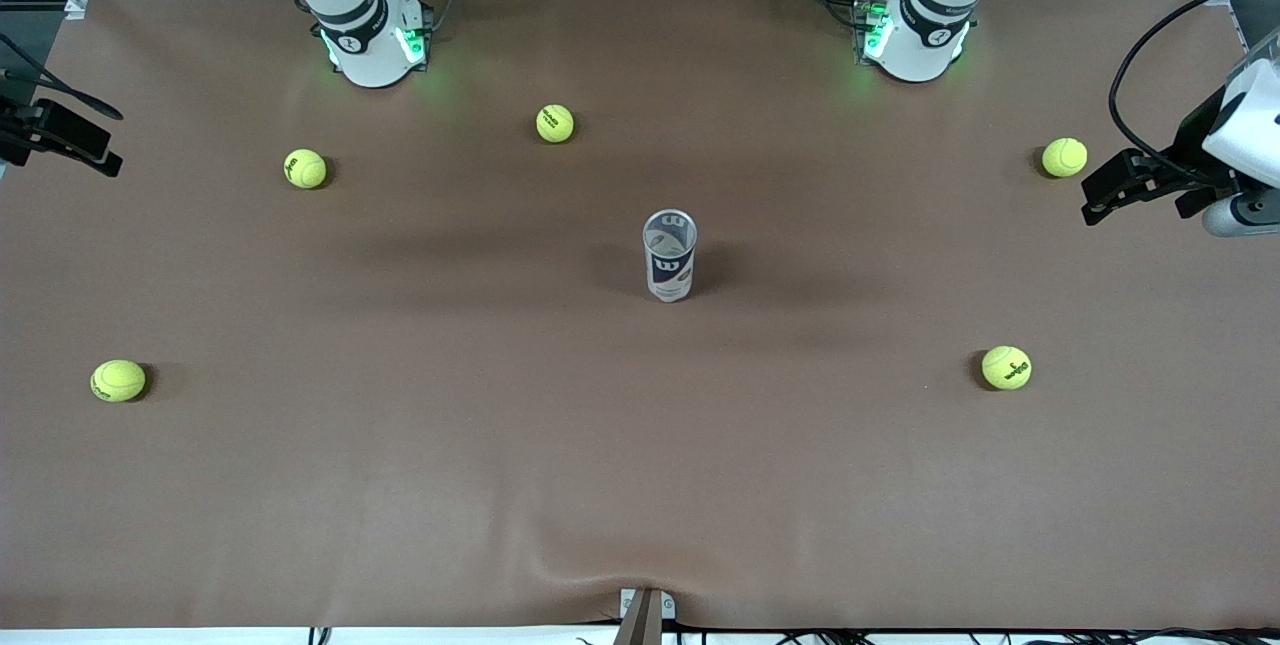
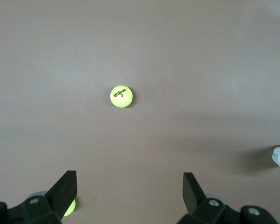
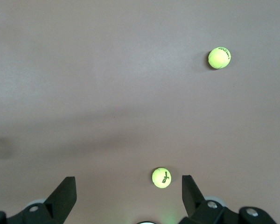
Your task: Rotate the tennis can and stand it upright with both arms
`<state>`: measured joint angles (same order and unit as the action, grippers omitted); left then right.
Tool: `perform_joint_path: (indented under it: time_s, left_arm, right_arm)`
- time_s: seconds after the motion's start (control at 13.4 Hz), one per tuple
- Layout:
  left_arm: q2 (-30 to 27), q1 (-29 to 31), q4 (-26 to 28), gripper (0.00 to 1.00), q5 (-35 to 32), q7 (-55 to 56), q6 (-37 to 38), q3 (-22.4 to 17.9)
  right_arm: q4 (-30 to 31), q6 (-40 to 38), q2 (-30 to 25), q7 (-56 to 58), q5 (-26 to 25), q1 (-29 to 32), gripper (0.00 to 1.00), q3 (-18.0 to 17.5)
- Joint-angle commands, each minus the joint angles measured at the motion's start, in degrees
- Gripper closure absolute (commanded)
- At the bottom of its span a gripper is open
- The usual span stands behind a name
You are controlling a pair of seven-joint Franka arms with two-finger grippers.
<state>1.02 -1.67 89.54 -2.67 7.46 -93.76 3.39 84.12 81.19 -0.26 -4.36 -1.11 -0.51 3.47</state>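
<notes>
five tennis balls lie scattered round the desk (image 1: 400,485), and the tennis can (image 1: 669,256) stands upright at its middle, open silver rim up, nothing touching it. reading the front view as a clock with the can at the centre, the balls sit at about eleven (image 1: 555,123), ten (image 1: 305,168), eight (image 1: 118,380), two (image 1: 1064,157) and four (image 1: 1006,367). the left gripper (image 1: 1098,196) hangs over the left arm's end of the desk near three o'clock, jaws apart and empty. the right gripper (image 1: 105,140) waits over the right arm's end near nine o'clock, jaws apart too, holding nothing. from here i judge the job done: the can is up and both arms are parked clear of it, with nothing left that i can see.
</notes>
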Motion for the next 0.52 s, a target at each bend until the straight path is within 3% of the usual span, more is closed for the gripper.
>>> perform_joint_path:
  time_s: [0.0,0.3,0.45]
  left_arm:
    - [-0.84,-0.36,0.38,0.0,0.74,-4.99,0.59,-1.45]
    - [-0.76,-0.27,0.2,0.0,0.65,-2.99,0.68,-2.69]
    - [-0.67,-0.35,0.38,0.0,0.83,-3.42,0.68,-7.06]
  right_arm:
    - [1.31,0.02,-1.32,-0.91,0.06,-0.28,0.0,-0.13]
    - [1.31,0.11,-1.32,-0.91,0.06,-0.19,0.0,-0.13]
    - [1.31,0.2,-1.32,-0.91,-0.03,-0.19,0.0,-0.13]
